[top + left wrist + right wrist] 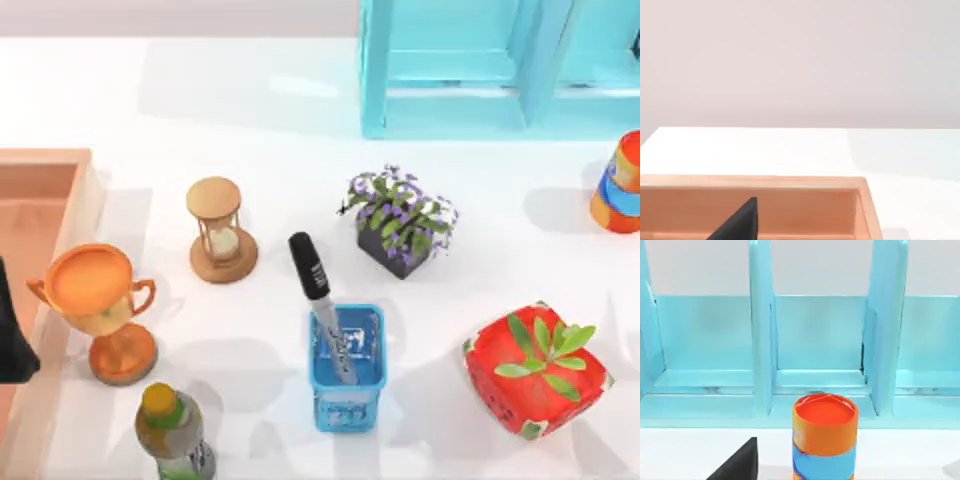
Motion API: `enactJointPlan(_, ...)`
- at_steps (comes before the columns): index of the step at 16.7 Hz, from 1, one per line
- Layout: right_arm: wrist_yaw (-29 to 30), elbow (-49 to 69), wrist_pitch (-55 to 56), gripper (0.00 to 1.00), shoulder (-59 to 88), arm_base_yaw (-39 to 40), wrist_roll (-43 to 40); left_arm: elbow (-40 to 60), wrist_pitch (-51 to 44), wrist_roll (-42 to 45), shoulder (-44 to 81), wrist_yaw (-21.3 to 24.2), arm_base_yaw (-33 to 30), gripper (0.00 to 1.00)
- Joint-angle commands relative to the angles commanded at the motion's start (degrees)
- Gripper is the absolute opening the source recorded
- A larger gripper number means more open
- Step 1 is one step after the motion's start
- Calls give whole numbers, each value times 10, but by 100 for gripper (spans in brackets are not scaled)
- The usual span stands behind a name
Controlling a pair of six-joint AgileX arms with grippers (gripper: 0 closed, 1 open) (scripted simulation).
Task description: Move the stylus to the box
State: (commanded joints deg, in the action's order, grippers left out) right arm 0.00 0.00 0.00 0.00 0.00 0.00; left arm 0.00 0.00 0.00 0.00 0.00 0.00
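Observation:
The stylus (318, 292), black cap up and silver-grey barrel down, leans tilted in a small blue mesh basket (347, 400) at the table's front middle. Its cap sticks out toward the back left. The box (45, 200), a big pale orange-brown wooden crate, lies at the table's left edge; its far wall (790, 205) fills the lower part of the left wrist view. My left gripper (742, 222) hangs over the box, and the arm shows as a dark shape (12, 340) at the left edge. My right gripper (740, 465) is parked at the far right, facing an orange-and-blue can (824, 437).
Between box and stylus stand an orange trophy (100, 300), an hourglass (220, 230) and a bottle (175, 432). A purple flower planter (402, 222) and a red cube with green leaves (538, 372) sit to the right. A teal shelf (480, 70) stands at the back right.

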Motion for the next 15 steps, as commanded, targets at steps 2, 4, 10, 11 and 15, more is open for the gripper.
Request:
enactJointPlan(2, 0, 0, 0, 100, 0, 0, 0, 1, 1, 0, 1, 1, -1, 100)
enactJointPlan(4, 0, 0, 0, 100, 0, 0, 0, 11, 8, 2, 20, 16, -19, 100)
enactJointPlan(10, 0, 0, 0, 100, 0, 0, 0, 95, 44, -22, 214, 144, -168, 100)
enactJointPlan(11, 0, 0, 0, 100, 0, 0, 0, 113, 45, -33, 263, 166, -195, 100)
enactJointPlan(15, 0, 0, 0, 100, 0, 0, 0, 188, 33, -98, 467, 233, -275, 100)
